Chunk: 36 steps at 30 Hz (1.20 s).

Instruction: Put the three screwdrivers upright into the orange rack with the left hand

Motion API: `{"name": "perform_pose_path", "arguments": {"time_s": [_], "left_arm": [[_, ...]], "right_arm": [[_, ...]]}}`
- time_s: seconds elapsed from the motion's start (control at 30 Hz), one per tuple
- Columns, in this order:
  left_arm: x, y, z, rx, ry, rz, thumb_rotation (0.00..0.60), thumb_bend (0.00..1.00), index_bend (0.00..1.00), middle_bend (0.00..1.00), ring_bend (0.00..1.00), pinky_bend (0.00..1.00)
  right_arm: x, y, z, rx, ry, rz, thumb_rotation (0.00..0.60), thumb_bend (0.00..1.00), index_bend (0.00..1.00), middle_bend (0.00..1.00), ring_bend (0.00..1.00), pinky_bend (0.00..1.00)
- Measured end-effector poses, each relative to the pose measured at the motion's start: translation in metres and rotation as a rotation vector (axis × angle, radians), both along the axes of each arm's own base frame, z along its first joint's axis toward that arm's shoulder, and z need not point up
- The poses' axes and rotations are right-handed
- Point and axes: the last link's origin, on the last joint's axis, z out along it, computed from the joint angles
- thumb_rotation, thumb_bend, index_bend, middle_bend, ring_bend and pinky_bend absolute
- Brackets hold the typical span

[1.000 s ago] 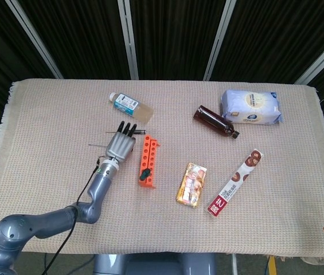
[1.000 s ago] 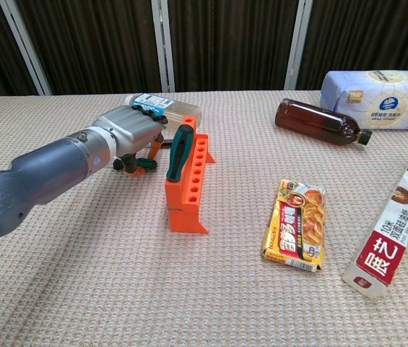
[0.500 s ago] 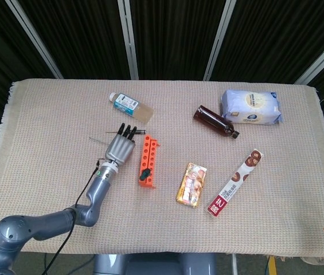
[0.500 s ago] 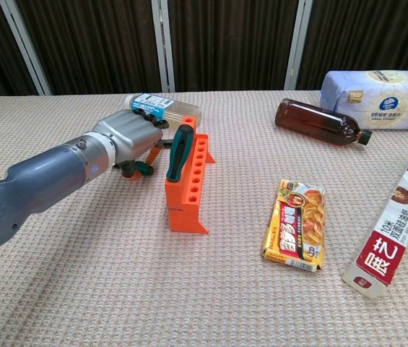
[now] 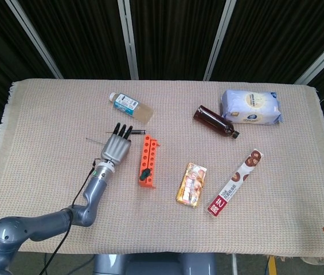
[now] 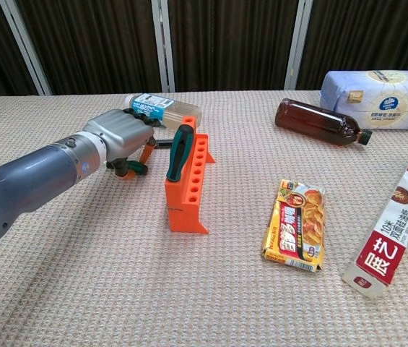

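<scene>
The orange rack (image 5: 148,156) (image 6: 189,184) lies mid-table with one dark-green-handled screwdriver (image 5: 144,172) (image 6: 180,152) standing in its near end. My left hand (image 5: 116,149) (image 6: 120,134) is just left of the rack, palm down, fingers curved over a green-and-black screwdriver handle (image 6: 130,168) that it holds low over the cloth. That tool's thin shaft (image 5: 96,139) pokes out to the left of the hand. Another screwdriver (image 5: 137,133) (image 6: 159,144) lies between the fingertips and the rack's far end, mostly hidden by the hand. My right hand shows only at the right edge of the head view.
A clear bottle with a blue label (image 5: 131,106) lies just beyond the hand. Right of the rack are a snack packet (image 5: 191,184), a long biscuit pack (image 5: 235,182), a brown bottle (image 5: 214,121) and a tissue pack (image 5: 251,107).
My left hand has slid a little to the left, away from the rack, and the screwdriver shaft and handle under it moved along with it. The rack and its upright screwdriver stayed put.
</scene>
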Motion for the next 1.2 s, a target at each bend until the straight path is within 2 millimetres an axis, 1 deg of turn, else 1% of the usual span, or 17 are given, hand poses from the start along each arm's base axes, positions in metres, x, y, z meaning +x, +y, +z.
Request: {"name": "perform_pose_path", "arguments": {"time_s": [0.1,0.2,0.27,0.47,0.63,0.77,0.87,1.0,1.2], "left_arm": [[0.002,0.0,0.008,0.001,-0.083,0.023,0.6,0.64,0.65,0.01,0.0,0.0],[0.006,-0.001,0.019,-0.002,-0.181,0.046,0.6,0.68,0.67,0.03,0.0,0.0],[0.007,-0.002,0.03,-0.002,-0.256,0.059,0.6,0.69,0.68,0.04,0.0,0.0],[0.01,-0.009,0.067,-0.004,-0.496,0.1,0.6,0.69,0.68,0.05,0.0,0.0],[0.008,-0.017,0.098,-0.014,-0.7,0.141,0.6,0.68,0.67,0.05,0.0,0.0],[0.005,-0.024,0.117,-0.033,-0.848,0.179,0.6,0.67,0.67,0.06,0.0,0.0],[0.004,-0.028,0.128,-0.055,-0.956,0.209,0.6,0.67,0.68,0.06,0.0,0.0],[0.005,-0.033,0.138,-0.099,-1.088,0.248,0.6,0.67,0.68,0.06,0.0,0.0],[0.017,-0.043,0.146,-0.223,-1.29,0.312,0.6,0.67,0.67,0.06,0.0,0.0]], "right_arm": [[0.0,0.0,0.0,0.0,0.0,0.003,0.6,0.0,0.09,0.0,0.0,0.0],[0.001,0.0,0.0,-0.001,-0.002,0.005,0.6,0.0,0.09,0.0,0.0,0.0],[0.001,-0.001,-0.001,0.0,-0.003,0.009,0.6,0.0,0.09,0.0,0.0,0.0],[0.001,-0.003,-0.002,0.004,-0.006,0.02,0.6,0.0,0.09,0.0,0.0,0.0],[0.001,-0.005,-0.003,0.009,-0.011,0.026,0.6,0.0,0.09,0.0,0.0,0.0],[0.001,-0.006,-0.005,0.013,-0.013,0.031,0.6,0.0,0.09,0.0,0.0,0.0],[0.002,-0.007,-0.006,0.016,-0.015,0.036,0.6,0.0,0.09,0.0,0.0,0.0],[0.003,-0.008,-0.006,0.017,-0.015,0.042,0.6,0.0,0.09,0.0,0.0,0.0],[0.004,-0.007,-0.006,0.015,-0.015,0.039,0.6,0.0,0.09,0.0,0.0,0.0]]}}
